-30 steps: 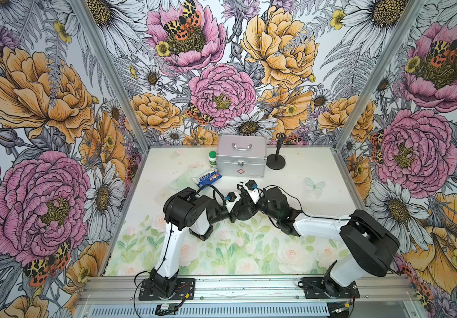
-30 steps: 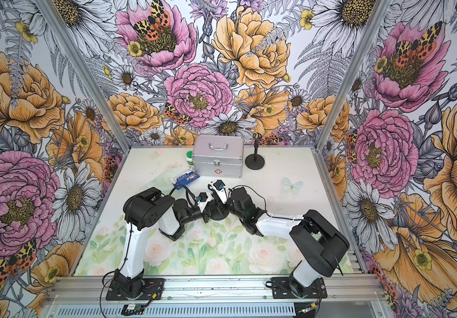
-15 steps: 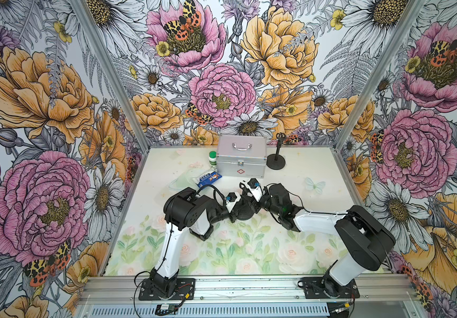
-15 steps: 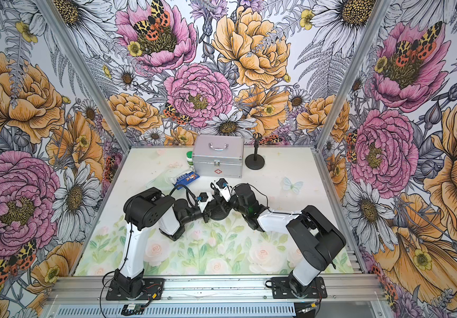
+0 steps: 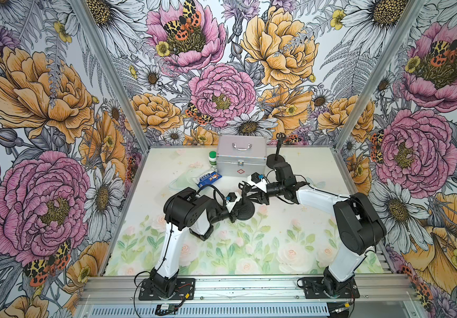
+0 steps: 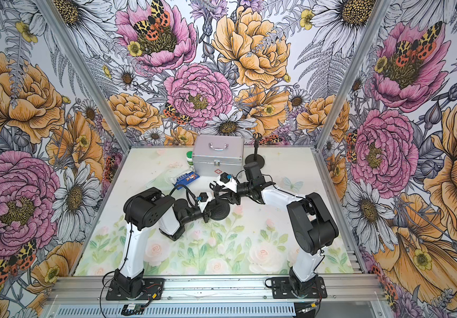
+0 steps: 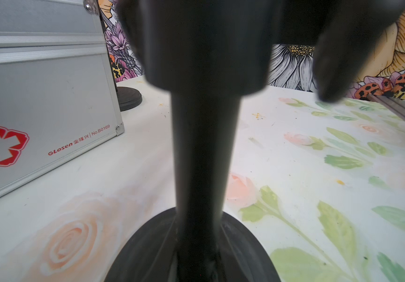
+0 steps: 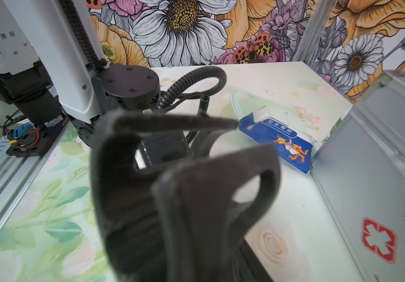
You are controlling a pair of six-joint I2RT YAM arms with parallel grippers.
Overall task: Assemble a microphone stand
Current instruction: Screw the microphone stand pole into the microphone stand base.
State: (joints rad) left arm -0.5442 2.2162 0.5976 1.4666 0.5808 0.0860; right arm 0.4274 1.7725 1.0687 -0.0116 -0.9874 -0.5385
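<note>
Step in hand, as I read it: fitting the black U-shaped plastic clip (image 5: 244, 187) onto the top of the slim black pole (image 7: 201, 146). The pole stands upright on its round black base disc (image 5: 246, 212), in the middle of the floral table mat (image 5: 277, 242), nearer than the silver aluminium case (image 5: 241, 155).

My left gripper (image 5: 234, 213): closed narrow on the lower part of the pole, just above the base disc, holding it steady, I judge. Its fingers do not show in the left wrist view. Left arm folded tight at the elbow, forearm low, reaching right.

My right gripper (image 5: 248, 192): jaws parted about the clip's collar (image 7: 206, 48). 1 finger (image 7: 333, 61) stands clear of it, with wallpaper showing between. Nothing held. Right arm stretched long from the near right, forearm running left, wrist about level at pole-top height.

Clip looks seated; how firmly, I cannot tell. Next move calls for either a fresh grip on the collar for 1 more turn, or a straight retreat to the right without knocking the clip. Left should hold the pole meanwhile.

1 other complete stand (image 5: 276, 158) sits far, right of the case.
</note>
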